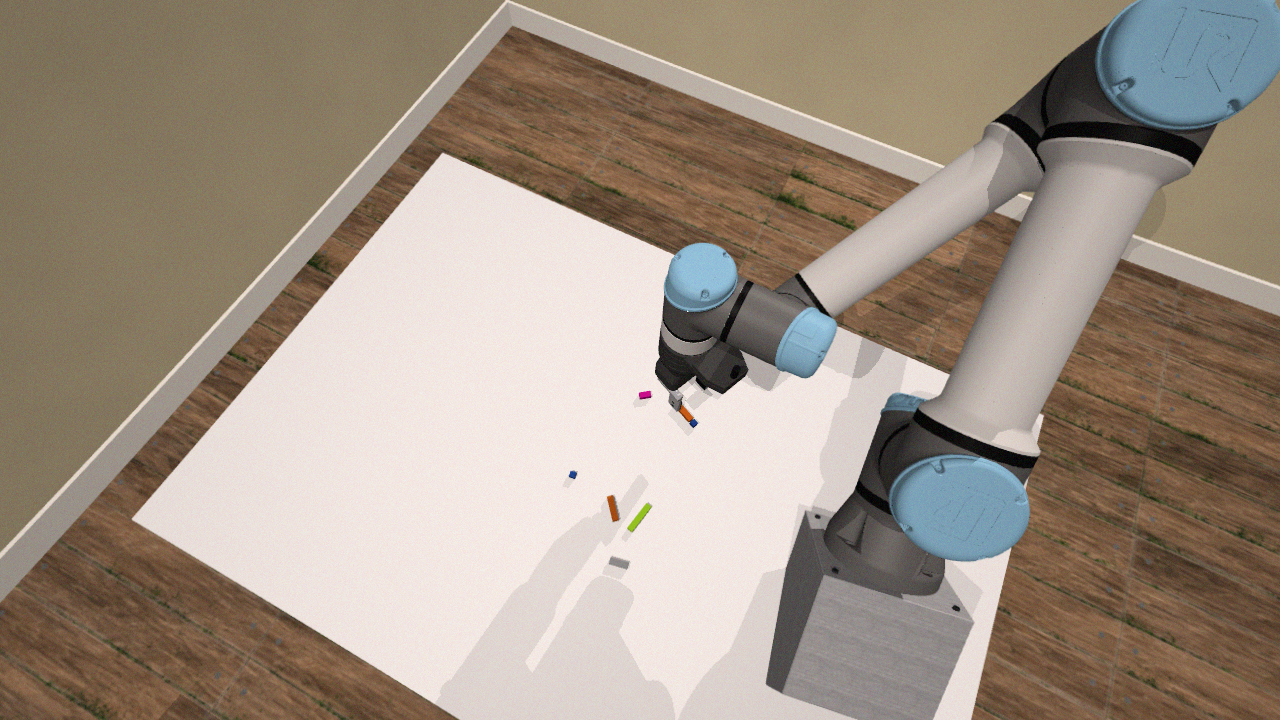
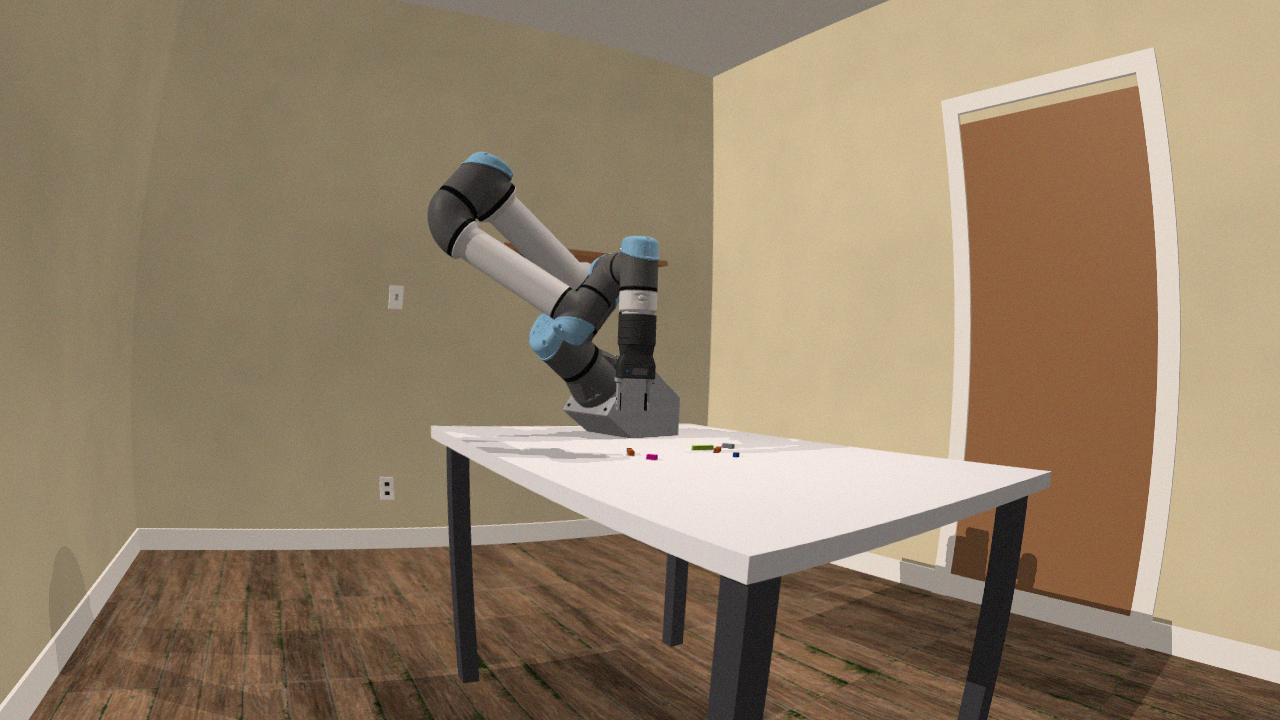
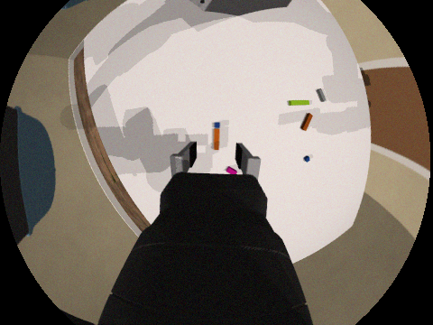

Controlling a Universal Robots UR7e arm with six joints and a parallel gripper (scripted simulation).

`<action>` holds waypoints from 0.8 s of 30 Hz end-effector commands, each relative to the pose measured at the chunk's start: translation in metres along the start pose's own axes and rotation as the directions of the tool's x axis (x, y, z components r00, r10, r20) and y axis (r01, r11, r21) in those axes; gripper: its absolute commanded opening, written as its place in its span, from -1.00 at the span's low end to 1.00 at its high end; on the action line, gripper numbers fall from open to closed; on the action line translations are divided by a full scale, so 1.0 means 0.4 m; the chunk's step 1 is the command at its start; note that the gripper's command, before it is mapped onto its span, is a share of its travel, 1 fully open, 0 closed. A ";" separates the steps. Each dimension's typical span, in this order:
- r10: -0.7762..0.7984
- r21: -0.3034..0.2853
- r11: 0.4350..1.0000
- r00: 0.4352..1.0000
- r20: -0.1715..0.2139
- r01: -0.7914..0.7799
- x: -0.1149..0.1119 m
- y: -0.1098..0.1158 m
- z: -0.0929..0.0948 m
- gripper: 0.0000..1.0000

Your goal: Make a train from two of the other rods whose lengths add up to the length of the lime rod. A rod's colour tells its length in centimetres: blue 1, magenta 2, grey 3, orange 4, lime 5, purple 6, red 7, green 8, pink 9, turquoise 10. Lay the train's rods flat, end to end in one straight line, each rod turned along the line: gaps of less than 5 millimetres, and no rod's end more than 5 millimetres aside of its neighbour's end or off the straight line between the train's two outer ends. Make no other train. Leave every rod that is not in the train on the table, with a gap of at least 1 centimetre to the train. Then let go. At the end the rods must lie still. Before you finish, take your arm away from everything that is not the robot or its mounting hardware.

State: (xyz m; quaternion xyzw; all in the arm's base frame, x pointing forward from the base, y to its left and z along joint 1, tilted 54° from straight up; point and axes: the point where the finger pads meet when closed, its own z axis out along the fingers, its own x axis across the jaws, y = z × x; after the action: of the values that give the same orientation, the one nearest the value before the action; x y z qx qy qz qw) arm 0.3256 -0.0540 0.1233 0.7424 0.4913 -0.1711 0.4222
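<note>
An orange rod (image 1: 686, 412) (image 3: 216, 139) lies flat with a small blue rod (image 1: 693, 422) (image 3: 216, 125) at its end, in one line; no clear gap shows between them in the wrist view. My gripper (image 3: 216, 150) (image 2: 632, 408) is open and empty, high above the table near this pair. The lime rod (image 1: 639, 517) (image 2: 702, 447) (image 3: 299, 103) lies well apart from the pair. A magenta rod (image 1: 644, 394) (image 2: 651, 456) (image 3: 231, 170) lies a short way off the orange rod's free end, apart from it.
A second orange rod (image 1: 613, 508) (image 3: 307, 122) lies beside the lime rod. A grey rod (image 1: 618, 563) (image 3: 320, 95) and another blue rod (image 1: 572, 474) (image 2: 735, 454) (image 3: 307, 159) lie on the same side. All rest on the white table (image 1: 358, 358).
</note>
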 end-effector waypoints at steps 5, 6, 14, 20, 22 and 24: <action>0.000 -0.001 1.000 1.000 0.000 0.000 0.000 0.000 -0.001 1.00; 0.000 -0.001 1.000 1.000 0.000 0.000 0.000 0.000 -0.001 1.00; 0.000 -0.001 1.000 1.000 0.000 0.000 0.000 0.000 -0.018 1.00; 0.000 -0.001 1.000 1.000 0.000 0.000 0.000 0.000 -0.037 1.00; 0.000 -0.001 1.000 1.000 0.000 0.000 0.000 0.000 -0.049 1.00; 0.000 -0.001 1.000 1.000 0.000 0.000 0.000 0.000 -0.062 1.00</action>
State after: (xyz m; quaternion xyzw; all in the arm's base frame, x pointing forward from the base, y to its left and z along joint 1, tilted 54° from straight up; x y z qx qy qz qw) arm 0.3231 -0.0420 0.1322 0.7420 0.4918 -0.1705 0.4224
